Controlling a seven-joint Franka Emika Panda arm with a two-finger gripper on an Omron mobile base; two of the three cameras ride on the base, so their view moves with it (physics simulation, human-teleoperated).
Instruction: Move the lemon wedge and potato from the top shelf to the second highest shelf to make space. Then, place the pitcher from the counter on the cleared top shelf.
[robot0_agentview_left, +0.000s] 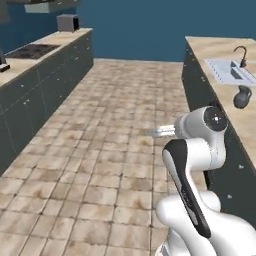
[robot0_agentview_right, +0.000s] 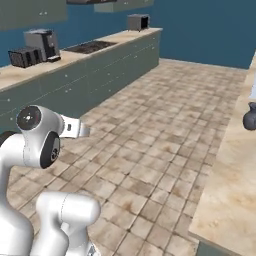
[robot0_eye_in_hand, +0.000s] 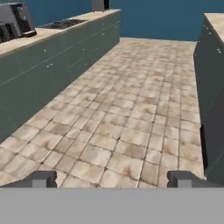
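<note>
the jaws stand spread wide, with nothing between them; in the hand view 1 dark fingertip (robot0_eye_in_hand: 41, 178) rises at the lower left and the other at the lower right, both over bare tiled floor (robot0_eye_in_hand: 127, 118). the gripper (robot0_eye_in_hand: 112, 179) looks down the aisle between 2 runs of grey-green cabinets. the pitcher (robot0_agentview_left: 242, 97) stands upright on the beige worktop (robot0_agentview_left: 220, 50) to the robot's right, just near the sink (robot0_agentview_left: 229, 70) with its faucet. across the aisle, the other worktop (robot0_agentview_right: 75, 54) carries a cooktop (robot0_agentview_right: 90, 47), a toaster (robot0_agentview_right: 22, 58) and a coffee machine (robot0_agentview_right: 44, 44).
</note>
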